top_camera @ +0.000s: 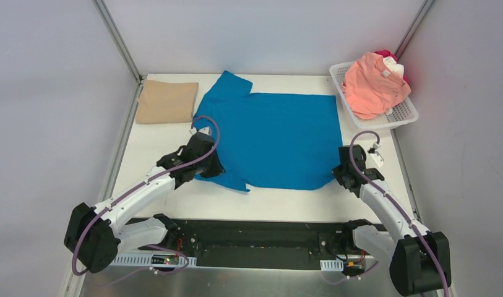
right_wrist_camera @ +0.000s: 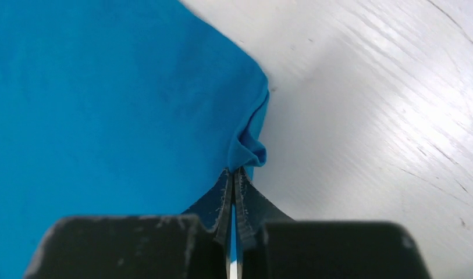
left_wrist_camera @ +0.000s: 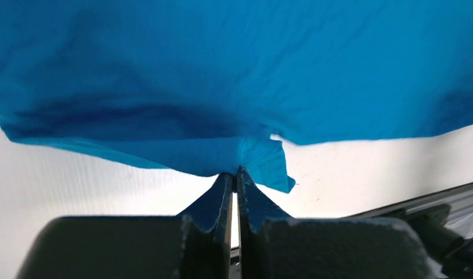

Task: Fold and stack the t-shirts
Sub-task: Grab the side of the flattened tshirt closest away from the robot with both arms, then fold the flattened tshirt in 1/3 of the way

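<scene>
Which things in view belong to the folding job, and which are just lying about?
Job: bright blue cloth t-shirt, spread out; folded tan cloth t-shirt; salmon-pink cloth t-shirt, heaped far right.
Lying about: white plastic lattice basket; white table.

We look down on a white table (top_camera: 286, 204) boxed in by plain pale grey walls (top_camera: 267, 31) on three sides. Slim metal posts (top_camera: 117, 38) rise at its two far corners. A black strip (top_camera: 255, 238) runs along its near edge. The light falls soft and even.
</scene>
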`<action>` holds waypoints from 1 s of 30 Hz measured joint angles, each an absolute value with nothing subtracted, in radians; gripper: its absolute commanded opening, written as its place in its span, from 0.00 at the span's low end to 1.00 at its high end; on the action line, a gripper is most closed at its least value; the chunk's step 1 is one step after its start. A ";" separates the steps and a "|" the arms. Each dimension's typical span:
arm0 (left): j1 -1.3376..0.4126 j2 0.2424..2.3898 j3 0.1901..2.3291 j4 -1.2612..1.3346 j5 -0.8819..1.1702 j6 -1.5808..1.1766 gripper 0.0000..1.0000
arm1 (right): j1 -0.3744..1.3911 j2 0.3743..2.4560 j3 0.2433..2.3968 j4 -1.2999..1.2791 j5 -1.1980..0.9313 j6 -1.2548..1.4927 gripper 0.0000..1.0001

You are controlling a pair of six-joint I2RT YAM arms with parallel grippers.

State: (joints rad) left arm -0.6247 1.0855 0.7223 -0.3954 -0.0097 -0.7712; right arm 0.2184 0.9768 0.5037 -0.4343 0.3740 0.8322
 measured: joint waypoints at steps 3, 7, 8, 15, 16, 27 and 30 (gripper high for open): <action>-0.585 1.084 0.746 -0.352 -0.010 -0.749 0.00 | 0.218 1.000 0.559 -0.433 0.373 0.808 0.00; -0.532 1.091 0.786 -0.304 -0.013 -0.711 0.00 | 0.218 1.060 0.630 -0.434 0.378 0.777 0.00; -0.520 1.097 0.799 -0.296 -0.015 -0.700 0.00 | 0.218 1.081 0.651 -0.434 0.379 0.768 0.00; -0.453 1.173 0.882 -0.239 -0.046 -0.630 0.00 | 0.212 1.216 0.795 -0.437 0.400 0.714 0.00; -0.448 1.185 0.891 -0.234 -0.051 -0.620 0.00 | 0.210 1.232 0.812 -0.437 0.406 0.708 0.00; -0.354 1.359 1.024 -0.178 -0.039 -0.496 0.00 | 0.171 1.391 0.953 -0.438 0.440 0.642 0.00; -0.333 1.406 1.065 -0.160 -0.027 -0.459 0.00 | 0.165 1.435 0.992 -0.437 0.440 0.633 0.00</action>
